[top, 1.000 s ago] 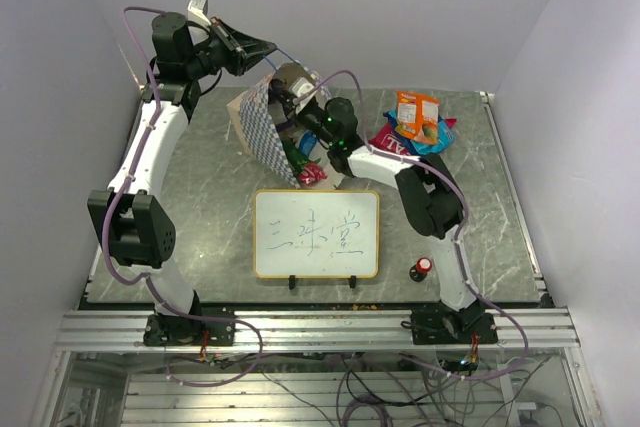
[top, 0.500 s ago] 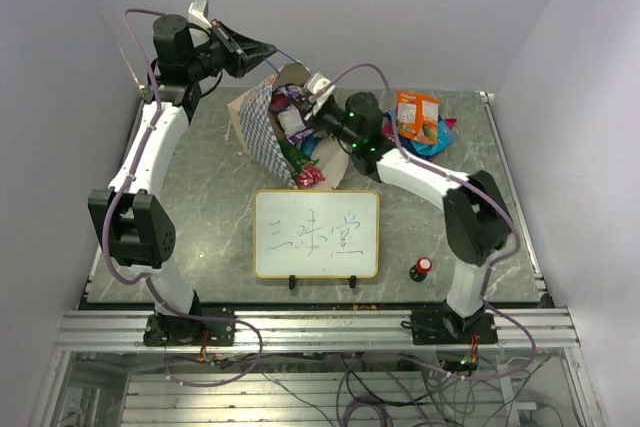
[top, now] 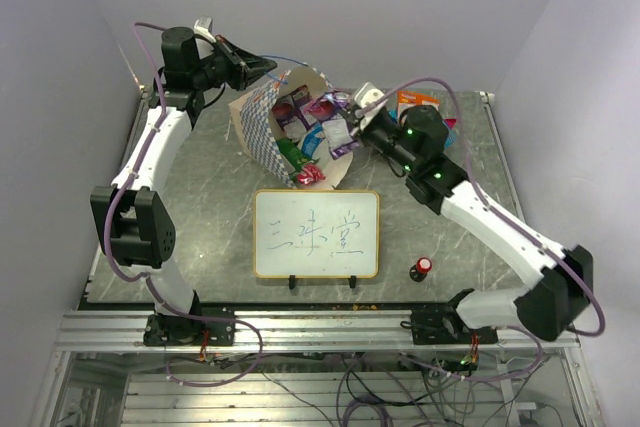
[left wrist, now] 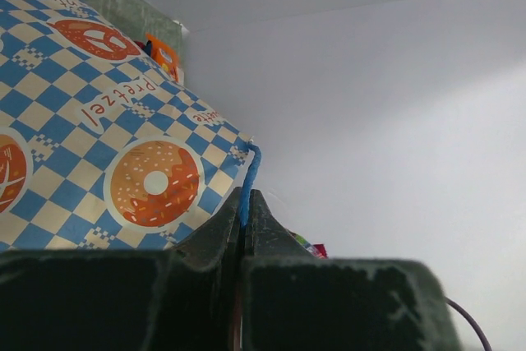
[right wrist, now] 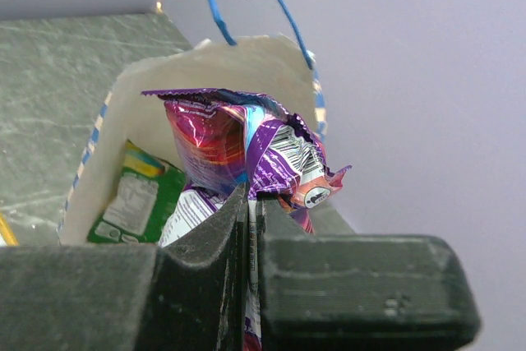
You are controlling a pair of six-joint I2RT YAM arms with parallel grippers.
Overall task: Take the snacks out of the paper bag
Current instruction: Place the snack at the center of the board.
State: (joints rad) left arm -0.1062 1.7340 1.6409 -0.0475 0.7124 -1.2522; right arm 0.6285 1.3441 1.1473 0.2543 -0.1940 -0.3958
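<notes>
The paper bag [top: 262, 129] lies tilted with its mouth facing right, and its checkered side [left wrist: 107, 145] fills the left part of the left wrist view. My left gripper [top: 257, 65] [left wrist: 246, 196] is shut on the bag's blue cord handle [left wrist: 250, 172], holding the mouth up. My right gripper [top: 347, 130] [right wrist: 251, 196] is shut on a purple foil snack packet [right wrist: 267, 144] just outside the mouth. A green packet [right wrist: 136, 196] and other snacks [top: 298, 113] stay inside, and a red one [top: 311, 176] lies at the mouth's lower lip. More packets, orange [top: 412, 101] on top, lie behind the right arm.
A framed whiteboard [top: 316, 234] stands in front of the bag. A small red-capped black knob [top: 422, 268] sits near the right front. The right arm stretches diagonally across the table's right half. Walls close in at the back and both sides.
My right gripper has pulled back out of the bag to the right, bringing the purple packet with it. The left gripper keeps hold of the handle, and the bag mouth has opened wider.
</notes>
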